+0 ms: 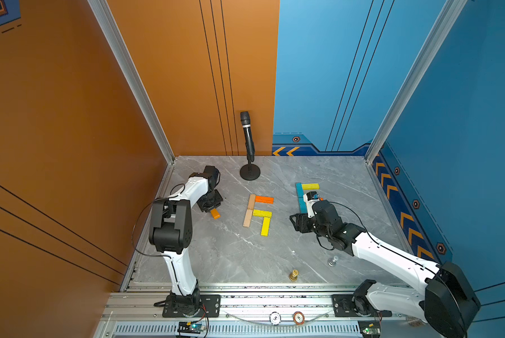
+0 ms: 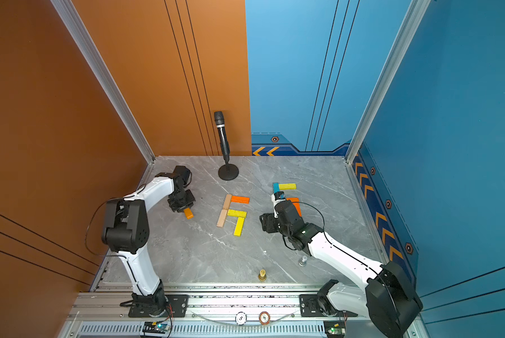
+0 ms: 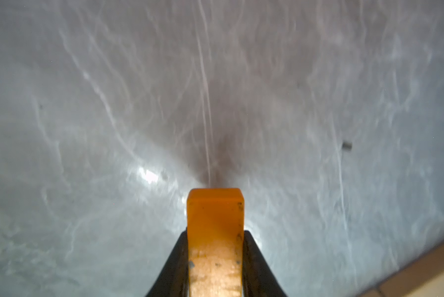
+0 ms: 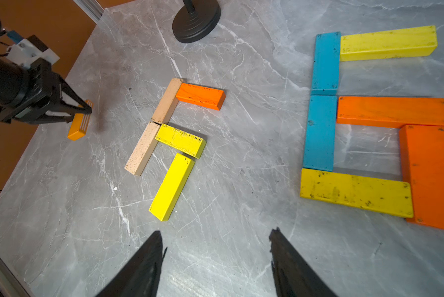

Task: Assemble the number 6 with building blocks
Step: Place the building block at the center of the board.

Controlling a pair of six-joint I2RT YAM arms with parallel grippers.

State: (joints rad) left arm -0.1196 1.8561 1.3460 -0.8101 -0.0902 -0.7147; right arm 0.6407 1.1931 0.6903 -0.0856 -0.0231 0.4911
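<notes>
My left gripper (image 3: 215, 232) is shut on one end of an orange building block (image 3: 215, 216), held low over the grey table at the left (image 1: 215, 213). In the right wrist view that block (image 4: 79, 126) tilts down out of the left gripper (image 4: 82, 110). At mid-table lies a partial figure: two tan blocks (image 1: 249, 210) end to end, an orange block (image 1: 264, 199) and two yellow blocks (image 1: 263, 219). Further right, blue, yellow and orange blocks (image 4: 321, 131) form a closed 6 shape, partly hidden by my right arm in both top views. My right gripper (image 4: 215, 239) is open and holds nothing, above bare table.
A black microphone on a round stand (image 1: 249, 172) is at the back centre. A gold chess piece (image 1: 293, 275) and a silver one (image 1: 332, 260) sit near the front edge. Orange and blue walls close in three sides of the table.
</notes>
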